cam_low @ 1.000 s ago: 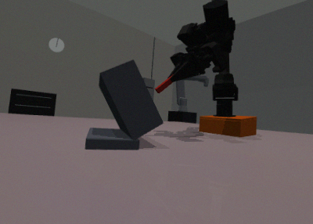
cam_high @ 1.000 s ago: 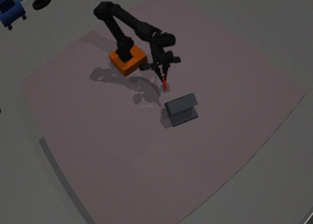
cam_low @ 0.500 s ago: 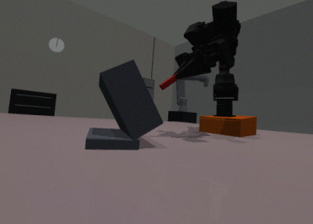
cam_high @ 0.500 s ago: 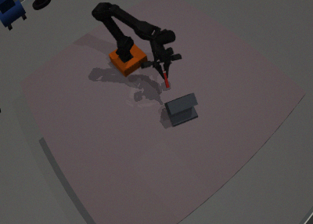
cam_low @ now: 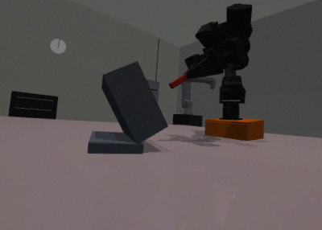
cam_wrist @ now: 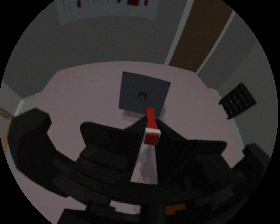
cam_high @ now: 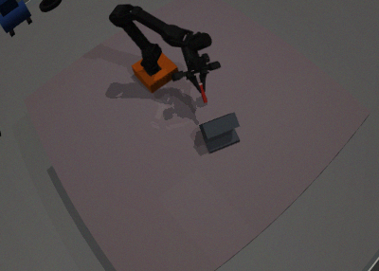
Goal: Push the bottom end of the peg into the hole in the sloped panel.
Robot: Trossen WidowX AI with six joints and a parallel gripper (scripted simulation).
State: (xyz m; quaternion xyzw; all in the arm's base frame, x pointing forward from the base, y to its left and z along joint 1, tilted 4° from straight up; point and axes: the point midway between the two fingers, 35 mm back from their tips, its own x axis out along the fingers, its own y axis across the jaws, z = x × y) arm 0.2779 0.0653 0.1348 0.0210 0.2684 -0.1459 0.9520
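From the side, the gripper (cam_low: 192,69) is one dark mass, so its fingers cannot be told apart, and they cover the near end of the red peg (cam_low: 179,80). The panel (cam_low: 134,101) ahead of the peg's tip shows only its back there, hiding the hole. In the wrist view the hole (cam_wrist: 144,95) is a blurred speck of unclear shape.

Ahead of the gripper (cam_low: 192,70), shut on the red peg (cam_low: 179,80), open air lies between the peg's tip and the sloped panel (cam_low: 134,101) — nothing stands in that gap. Below, the mat (cam_high: 265,110) is well apart. Behind it rises the black arm on its orange base (cam_low: 235,128).
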